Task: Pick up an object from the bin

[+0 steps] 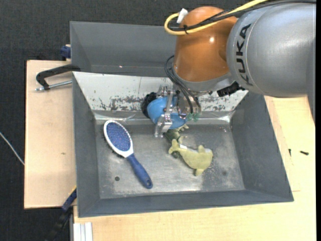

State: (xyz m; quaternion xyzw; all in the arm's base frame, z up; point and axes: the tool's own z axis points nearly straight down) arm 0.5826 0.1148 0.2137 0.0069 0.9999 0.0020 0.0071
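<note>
From the camera view, the claw (pixel 169 122) hangs low at the back of the bin (pixel 251 149), just beside a smooth, round blue thing (pixel 154 107). A limp yellow-green toy (pixel 193 157) lies on the floor just in front. I cannot tell whether the claw is open or closed. Nothing looks lifted, so grasping and raising seem still to do. A brush (pixel 120 139) with an oval bristled head and hard blue handle lies to the left.

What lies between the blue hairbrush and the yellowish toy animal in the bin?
Nothing: in the camera view, only bare grey bin floor separates the blue hairbrush from the yellowish toy animal.
</note>
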